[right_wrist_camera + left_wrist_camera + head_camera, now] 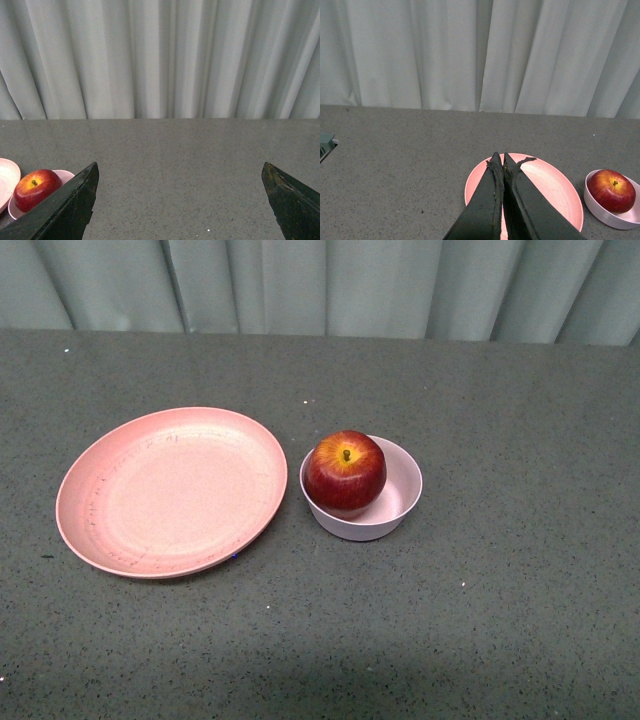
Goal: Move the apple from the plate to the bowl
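At the left gripper (500, 159), the two dark fingers (485, 200) are pressed together with nothing between them, their tips hanging over the salmon-pink plate (555, 192) in the left wrist view. Just beyond that plate's edge, the same view shows the apple (611, 190) resting in the pale-pink bowl (600, 209). On the right gripper (180, 172), the fingers (70, 205) are spread wide apart and hold nothing; grey speckled tabletop (180, 160) lies between them, and the apple (35, 189) in its bowl (67, 175) peeks out beside one finger. From the front view, neither arm appears. The apple (346, 471) sits stem up inside the bowl (405, 490), nearer its left wall, its top rising above the rim. The plate (170, 490) lies bare just left of the bowl, the two rims close but apart. A pale pleated curtain (320, 285) hangs behind the table (520, 590).
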You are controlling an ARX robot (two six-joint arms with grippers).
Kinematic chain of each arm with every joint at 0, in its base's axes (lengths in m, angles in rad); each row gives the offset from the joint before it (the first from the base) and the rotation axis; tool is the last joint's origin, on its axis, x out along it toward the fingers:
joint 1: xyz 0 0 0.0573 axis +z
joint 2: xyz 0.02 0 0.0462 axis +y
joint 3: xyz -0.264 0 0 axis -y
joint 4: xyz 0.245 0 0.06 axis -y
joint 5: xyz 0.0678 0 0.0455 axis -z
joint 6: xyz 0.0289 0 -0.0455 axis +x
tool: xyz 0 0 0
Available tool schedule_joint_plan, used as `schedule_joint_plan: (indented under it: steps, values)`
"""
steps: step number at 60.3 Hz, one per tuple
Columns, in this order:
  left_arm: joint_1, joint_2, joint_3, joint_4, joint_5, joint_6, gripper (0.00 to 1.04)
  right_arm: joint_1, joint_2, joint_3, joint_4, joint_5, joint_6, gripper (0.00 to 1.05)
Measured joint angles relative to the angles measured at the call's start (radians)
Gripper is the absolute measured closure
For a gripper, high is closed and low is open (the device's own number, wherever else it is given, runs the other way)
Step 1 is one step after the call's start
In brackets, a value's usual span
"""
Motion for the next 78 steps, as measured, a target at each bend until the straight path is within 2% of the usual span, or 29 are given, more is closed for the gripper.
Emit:
schedule_joint_plan:
  steps: [11,18,29,33,53,58,60,78]
  values:
    - [0.000,-0.043,0.000,-0.043,0.000,0.000,1.01,0.000,0.000,0.000,0.000,0.000,0.000,0.09]
    - [0.000,-0.183,0.000,-0.209,0.002,0.001,1.01,0.000,0.000,0.000,0.000,0.000,0.000,0.09]
    - [0.000,-0.213,0.000,-0.220,0.002,0.002,1.01,0.000,0.000,0.000,0.000,0.000,0.000,0.09]
    - [0.000,-0.213,0.000,-0.221,0.002,0.002,0.92,0.000,0.000,0.000,0.000,0.000,0.000,0.09]
    - [0.000,-0.214,0.000,-0.221,0.002,0.002,0.33,0.000,0.000,0.000,0.000,0.000,0.000,0.09]
    - [0.000,-0.214,0.000,-0.221,0.002,0.002,0.12,0.000,0.000,0.000,0.000,0.000,0.000,0.09]
    - [0.000,-0.214,0.000,-0.221,0.002,0.002,0.07,0.000,0.000,0.000,0.000,0.000,0.000,0.09]
    - [0.000,-0.214,0.000,-0.221,0.002,0.003,0.07,0.000,0.000,0.000,0.000,0.000,0.000,0.09]
